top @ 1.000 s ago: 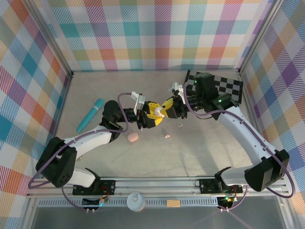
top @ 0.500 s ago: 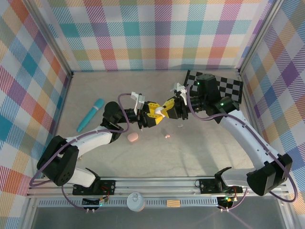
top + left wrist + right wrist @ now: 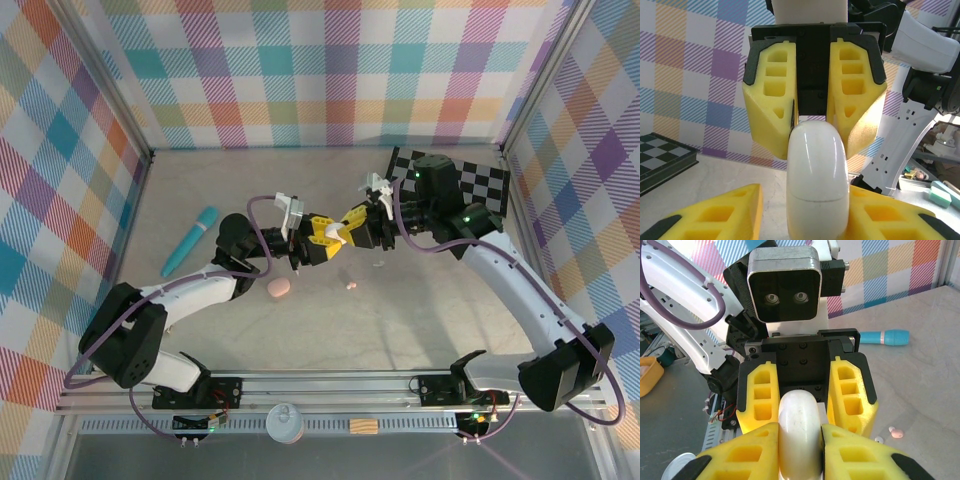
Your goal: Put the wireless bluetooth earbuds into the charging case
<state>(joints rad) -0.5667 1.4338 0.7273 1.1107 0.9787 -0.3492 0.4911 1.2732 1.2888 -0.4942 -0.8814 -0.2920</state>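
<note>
A white pebble-shaped charging case [image 3: 338,231] hangs above the middle of the table, closed, its seam showing. My right gripper [image 3: 346,224] is shut on it, and both yellow fingers press its sides [image 3: 800,432]. My left gripper [image 3: 327,238] faces it from the other side. Its jaws straddle the same case [image 3: 816,175]: one finger touches and a gap shows beside the other finger [image 3: 725,212]. On the table below lie a tiny pink earbud [image 3: 351,286] and a whitish earbud [image 3: 379,265], both also in the right wrist view, pink [image 3: 896,432] and whitish [image 3: 879,439].
A pink pebble-shaped case [image 3: 279,289] lies on the table below the left forearm. A long teal tube [image 3: 190,241] lies at the left. A checkerboard plate [image 3: 455,180] sits at the back right. Plaid walls enclose three sides.
The left jaws have narrowed around the white case. Both arms have hardly moved, and the right grip is unchanged.
</note>
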